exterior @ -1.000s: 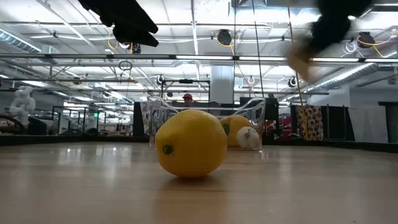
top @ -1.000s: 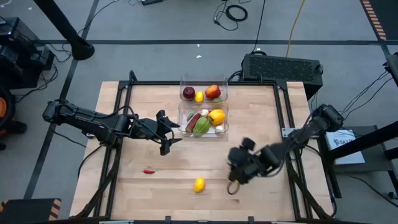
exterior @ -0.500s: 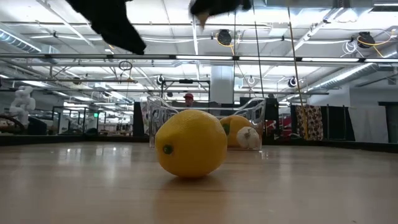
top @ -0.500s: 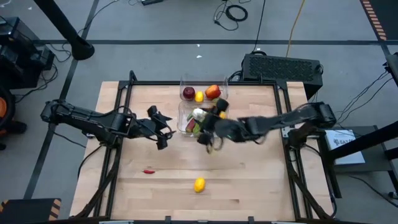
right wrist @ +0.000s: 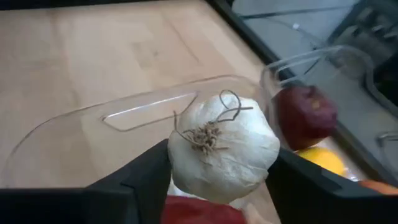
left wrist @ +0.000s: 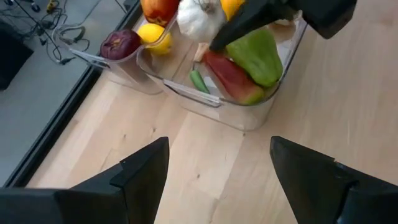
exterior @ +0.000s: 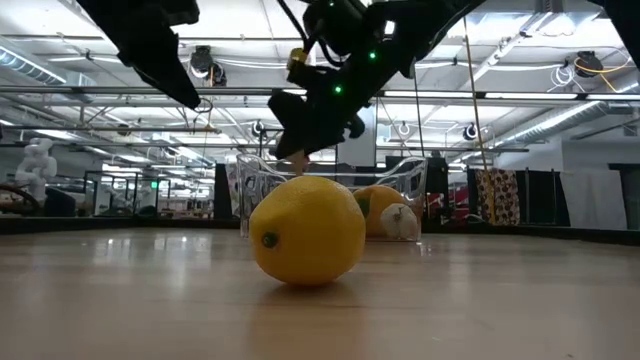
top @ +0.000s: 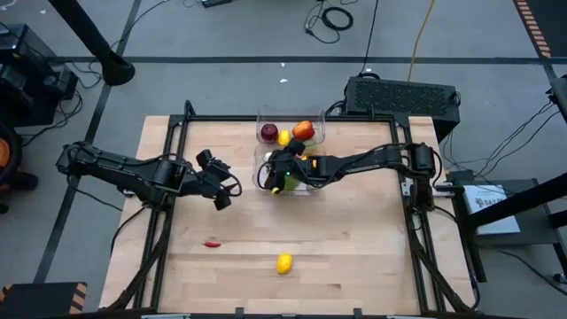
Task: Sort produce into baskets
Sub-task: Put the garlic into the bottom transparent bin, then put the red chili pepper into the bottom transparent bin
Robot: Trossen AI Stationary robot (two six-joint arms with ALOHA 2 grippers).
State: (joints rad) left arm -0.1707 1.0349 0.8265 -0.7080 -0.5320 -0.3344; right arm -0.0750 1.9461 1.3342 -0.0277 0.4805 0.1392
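My right gripper (top: 282,168) is opening around a white garlic bulb (right wrist: 224,146) above the left end of the near clear basket (top: 306,191). That basket holds green (left wrist: 258,56), red and yellow peppers. The far basket (top: 262,117) holds a dark red apple (top: 268,133), a lemon and a red apple. My left gripper (top: 220,188) is open and empty, left of the baskets. A lemon (top: 283,262) and a small red chilli (top: 212,244) lie on the table near its front edge. My right gripper holds the garlic bulb between its two fingers, one on each side of the bulb (right wrist: 180,163). The fingers come from the table's right. The bulb's root end (right wrist: 205,134) faces the wrist camera. The bulb is lifted clear, above the basket's rim (right wrist: 149,102).
A black box (top: 403,96) stands beyond the table's far right corner. Dark rails (top: 182,133) run along the table's edges. Bare wood lies between the baskets and the lemon (exterior: 307,230).
My right gripper has swung from the table's near right part toward the far edge and the left, carrying the garlic bulb to above the near basket. My left gripper has drawn back a little toward the table's left edge.
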